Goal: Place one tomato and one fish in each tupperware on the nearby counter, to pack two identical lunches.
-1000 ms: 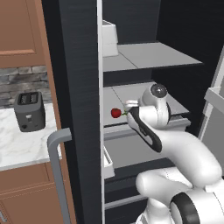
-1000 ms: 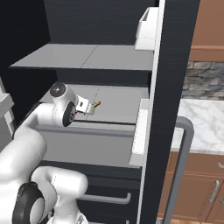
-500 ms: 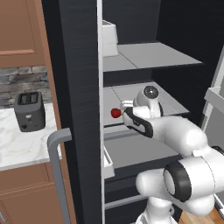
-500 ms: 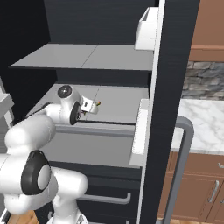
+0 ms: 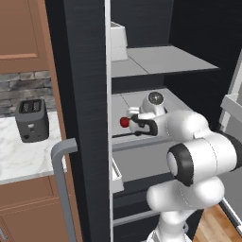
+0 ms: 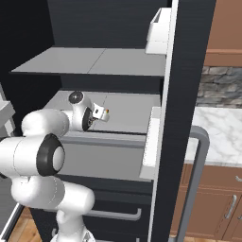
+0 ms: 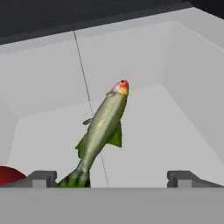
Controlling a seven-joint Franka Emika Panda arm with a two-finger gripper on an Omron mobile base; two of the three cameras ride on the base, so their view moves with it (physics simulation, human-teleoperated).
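Swinging further in over the grey fridge shelf (image 5: 142, 104), the gripper (image 7: 111, 177) hangs fully open and empty above the slim yellowish-green fish (image 7: 101, 131), beside a glossy red tomato (image 5: 125, 122). Centre the fish between both fingertips (image 7: 40, 178) before closing.
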